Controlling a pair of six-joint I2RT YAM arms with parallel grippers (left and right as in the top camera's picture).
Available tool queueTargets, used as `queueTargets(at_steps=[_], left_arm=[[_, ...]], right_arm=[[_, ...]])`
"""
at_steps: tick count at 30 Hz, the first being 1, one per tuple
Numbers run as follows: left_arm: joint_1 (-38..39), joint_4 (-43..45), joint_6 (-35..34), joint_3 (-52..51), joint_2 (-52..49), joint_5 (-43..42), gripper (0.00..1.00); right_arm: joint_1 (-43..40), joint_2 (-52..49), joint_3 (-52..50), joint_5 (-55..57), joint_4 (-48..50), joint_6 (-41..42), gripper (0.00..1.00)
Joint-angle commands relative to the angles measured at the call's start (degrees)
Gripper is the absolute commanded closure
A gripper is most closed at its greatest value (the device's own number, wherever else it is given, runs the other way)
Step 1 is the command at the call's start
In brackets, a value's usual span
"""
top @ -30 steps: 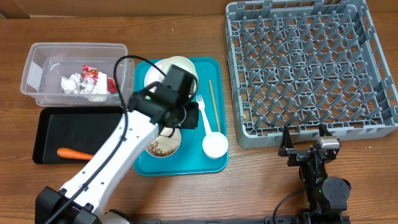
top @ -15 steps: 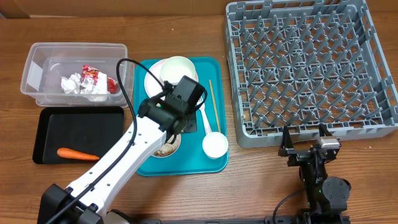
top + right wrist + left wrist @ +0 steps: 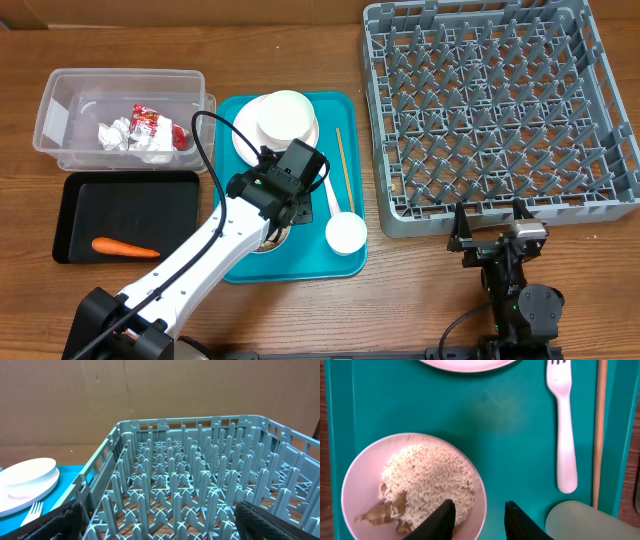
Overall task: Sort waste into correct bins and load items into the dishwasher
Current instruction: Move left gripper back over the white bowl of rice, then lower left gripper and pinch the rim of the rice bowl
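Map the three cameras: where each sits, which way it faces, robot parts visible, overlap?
Overhead: fixed above the table, facing straight down; shows left gripper over the teal tray, right gripper beside the dish rack.
Left wrist: on the left arm, facing down at the rice bowl and fork; own fingers straddle the bowl's rim.
Right wrist: low, facing level across the dish rack; own fingers at bottom corners.
Shared: both wrist views catch the fork.
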State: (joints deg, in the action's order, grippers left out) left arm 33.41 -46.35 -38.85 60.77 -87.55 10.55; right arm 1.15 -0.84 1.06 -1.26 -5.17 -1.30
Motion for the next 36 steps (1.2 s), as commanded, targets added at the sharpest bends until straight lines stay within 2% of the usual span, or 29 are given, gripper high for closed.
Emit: queueTargets(at_steps=[1, 16, 25, 36], left_arm=[[0.5, 0.7, -0.6, -0.7, 0.7, 0.4, 0.68], [0.8, 1.9, -1.9, -1.2, 0.7, 1.9, 0.71], [0.8, 4.6, -2.5, -4.5, 0.7, 1.0, 0.69], [0.8, 3.9, -2.5, -4.5, 0.7, -2.4, 0.66]], right_arm=[[-0.3, 0.7, -0.6, -0.1, 0.5, 0.0, 0.00], [-0.3, 0.7, -0.6, -0.1, 0.5, 0.0, 0.00], [-0.3, 0.7, -0.6, -0.1, 0.5, 0.0, 0.00], [-0.3, 0.7, -0.6, -0.1, 0.5, 0.0, 0.00]])
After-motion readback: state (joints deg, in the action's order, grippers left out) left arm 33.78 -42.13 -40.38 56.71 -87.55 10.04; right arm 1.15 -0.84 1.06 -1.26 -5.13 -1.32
